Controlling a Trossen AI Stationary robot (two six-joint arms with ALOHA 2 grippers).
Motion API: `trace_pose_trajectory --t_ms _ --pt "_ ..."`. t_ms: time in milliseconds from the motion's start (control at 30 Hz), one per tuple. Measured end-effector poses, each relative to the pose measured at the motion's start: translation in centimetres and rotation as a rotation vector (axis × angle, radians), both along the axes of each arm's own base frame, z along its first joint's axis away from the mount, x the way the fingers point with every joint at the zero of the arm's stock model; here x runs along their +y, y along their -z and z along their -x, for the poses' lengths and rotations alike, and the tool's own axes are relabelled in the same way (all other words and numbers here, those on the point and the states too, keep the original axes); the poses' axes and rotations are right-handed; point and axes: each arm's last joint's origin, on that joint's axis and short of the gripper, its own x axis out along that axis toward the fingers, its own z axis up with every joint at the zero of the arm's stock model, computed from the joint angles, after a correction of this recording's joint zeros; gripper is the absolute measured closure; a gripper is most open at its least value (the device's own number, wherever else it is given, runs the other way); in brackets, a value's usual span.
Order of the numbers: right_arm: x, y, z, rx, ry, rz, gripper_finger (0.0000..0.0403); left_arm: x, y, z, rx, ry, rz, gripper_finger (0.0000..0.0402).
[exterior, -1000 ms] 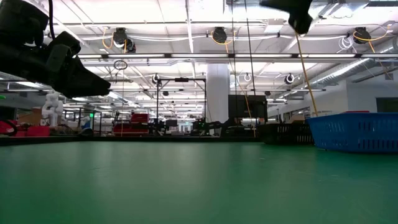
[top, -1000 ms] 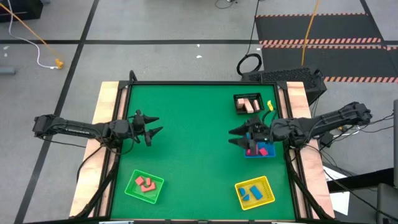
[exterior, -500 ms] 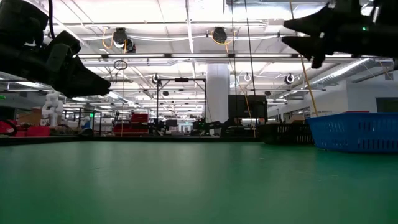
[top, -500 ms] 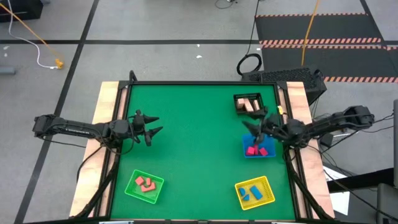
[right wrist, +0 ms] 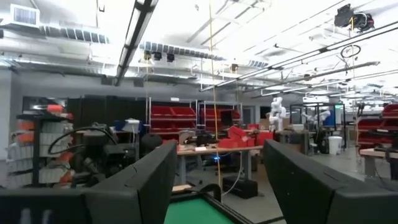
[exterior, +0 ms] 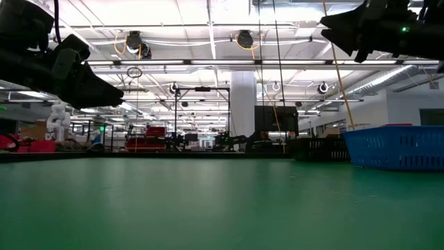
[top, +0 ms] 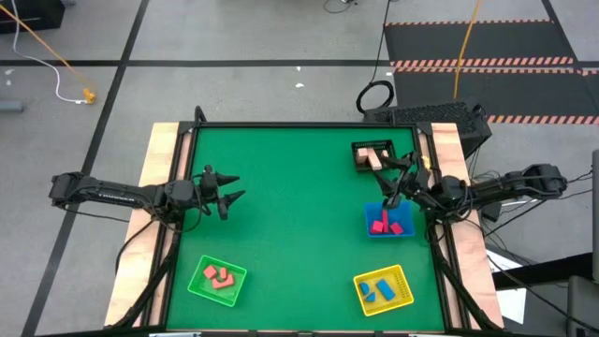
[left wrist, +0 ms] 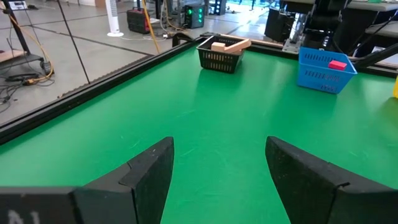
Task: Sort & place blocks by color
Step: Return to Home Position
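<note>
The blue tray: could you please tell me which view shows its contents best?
High view: it looks straight down into the blue tray, showing red blocks inside. Left wrist view shows one block above its rim; low view, only its wall; right wrist view, nothing.

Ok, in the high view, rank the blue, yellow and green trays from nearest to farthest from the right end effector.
1. Blue tray, right side, just beside the right end effector.
2. Yellow tray, lower right corner of the picture.
3. Green tray, lower left corner, nearer the left end effector.
</note>
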Motion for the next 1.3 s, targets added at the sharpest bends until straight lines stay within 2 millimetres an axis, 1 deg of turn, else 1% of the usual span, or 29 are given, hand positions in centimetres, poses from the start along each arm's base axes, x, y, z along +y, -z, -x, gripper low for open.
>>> trace_pose_trajectory --t_ms 167,433,633,800,1000,1300 --pt "0.0 -0.2 0.3 -0.023 -0.016 -0.022 0.0172 0.0 0.0 0.0 0.0 0.0 0.0 0.0149" --pt "0.0 0.6 -0.1 0.056 -0.031 -0.077 0.0172 0.0 0.0 0.0 0.001 0.0 0.0 0.0149" --pt "-0.4 0.6 0.4 0.038 0.092 -0.165 0.0172 0.0 0.0 0.0 0.001 0.0 -0.001 0.0149" --pt "-0.4 0.3 0.9 0.045 0.115 -0.125 0.0172 0.0 0.0 0.0 0.001 0.0 -0.001 0.0149" --pt "-0.7 0.2 1.6 0.047 0.183 -0.158 0.0172 0.0 0.0 0.0 0.001 0.001 -0.001 0.0149" --pt "-0.8 0.2 2.1 0.056 0.193 -0.159 0.0172 0.0 0.0 0.0 0.001 0.001 -0.001 0.0149"
